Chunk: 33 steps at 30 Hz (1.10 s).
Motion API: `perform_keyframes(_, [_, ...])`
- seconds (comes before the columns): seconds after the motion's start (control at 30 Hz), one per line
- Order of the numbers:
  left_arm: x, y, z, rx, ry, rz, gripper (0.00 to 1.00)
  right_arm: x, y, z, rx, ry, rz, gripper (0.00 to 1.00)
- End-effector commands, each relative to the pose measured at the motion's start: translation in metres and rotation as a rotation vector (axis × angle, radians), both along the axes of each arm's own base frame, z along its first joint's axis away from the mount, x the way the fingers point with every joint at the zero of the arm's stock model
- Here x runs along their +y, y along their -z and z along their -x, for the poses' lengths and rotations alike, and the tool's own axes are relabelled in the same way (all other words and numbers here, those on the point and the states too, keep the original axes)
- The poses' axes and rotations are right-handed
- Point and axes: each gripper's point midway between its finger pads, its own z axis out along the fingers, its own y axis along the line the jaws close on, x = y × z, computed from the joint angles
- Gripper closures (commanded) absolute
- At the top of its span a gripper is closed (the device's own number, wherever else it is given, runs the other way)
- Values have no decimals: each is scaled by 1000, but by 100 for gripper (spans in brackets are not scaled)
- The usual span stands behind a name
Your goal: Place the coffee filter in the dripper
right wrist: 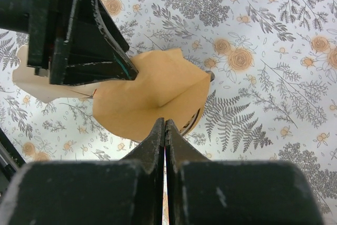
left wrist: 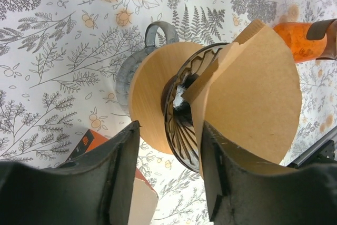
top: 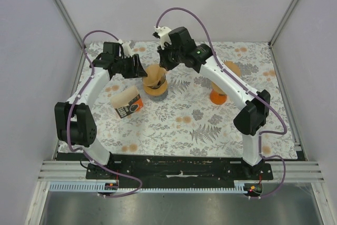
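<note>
Coffee filter (right wrist: 152, 90) tilted over dripper (left wrist: 181, 135); we saw right claw (right wrist: 165, 122) shut and empty, left claw (left wrist: 169, 130) spread wide. Next, we judged: seat cone.

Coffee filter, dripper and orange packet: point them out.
coffee filter (left wrist: 253, 93), left wrist view, flat paper face
dripper (left wrist: 181, 127), left wrist view, ribbed inner wall
orange packet (top: 128, 105), top external view, printed front

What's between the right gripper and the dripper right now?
The coffee filter. In the right wrist view the right gripper has its jaws shut above the filter, and the paper covers the dripper, only a bit of ribbed rim showing beneath.
</note>
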Motion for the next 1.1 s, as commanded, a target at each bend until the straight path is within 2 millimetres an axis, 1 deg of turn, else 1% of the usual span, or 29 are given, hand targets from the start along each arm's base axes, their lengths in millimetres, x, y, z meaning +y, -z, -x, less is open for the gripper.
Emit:
perform_keyframes(0.0, [3, -48, -4, -143, 13, -14, 41, -11, -51, 11, -89, -16, -69, 97])
perform_keyframes(0.1, [5, -57, -6, -166, 17, -27, 37, -16, -65, 15, -122, -37, -77, 93])
perform_keyframes(0.17, [6, -60, -6, -176, 17, -37, 37, -23, -74, 17, -136, -30, -90, 90])
perform_keyframes(0.23, [7, -62, -7, -181, 20, -44, 36, -30, -76, 16, -138, -20, -91, 86])
perform_keyframes(0.3, [8, -62, -7, -183, 20, -50, 35, -34, -77, 17, -136, -12, -91, 80])
perform_keyframes(0.47, [11, -76, -9, -225, 28, -72, 31, -44, -82, 25, -133, -4, -104, 71])
perform_keyframes(0.53, [10, -76, -11, -231, 40, -80, 30, -49, -85, 23, -151, 16, -109, 66])
perform_keyframes(0.57, [11, -75, -13, -229, 39, -82, 30, -49, -85, 21, -157, 23, -110, 63])
perform_keyframes(0.63, [8, -71, -17, -227, 48, -87, 34, -39, -80, 17, -113, 34, -154, 62])
perform_keyframes(0.67, [4, -71, -19, -232, 57, -90, 35, -27, -76, 17, -80, 1, -181, 63])
perform_keyframes(0.7, [-4, -69, -20, -233, 74, -94, 36, -15, -71, 18, -41, -34, -211, 67])
perform_keyframes(0.73, [-9, -67, -21, -234, 89, -93, 37, -4, -67, 18, -20, -60, -229, 73])
perform_keyframes(0.77, [-13, -67, -21, -234, 98, -94, 39, 7, -57, 15, 4, -73, -229, 82])
perform_keyframes(0.8, [-17, -66, -23, -235, 106, -95, 42, 14, -52, 11, 22, -73, -228, 88])
perform_keyframes(0.83, [-17, -63, -24, -233, 106, -103, 44, 20, -43, 7, 51, -69, -224, 95])
perform_keyframes(0.87, [-15, -61, -27, -231, 97, -118, 45, 26, -32, 6, 83, -67, -217, 98])
perform_keyframes(0.97, [-10, -46, -27, -210, 93, -159, 45, 37, 1, 5, 131, -53, -168, 100])
perform_keyframes(1.07, [-5, -30, -25, -189, 87, -203, 45, 39, 36, 5, 187, -37, -117, 100])
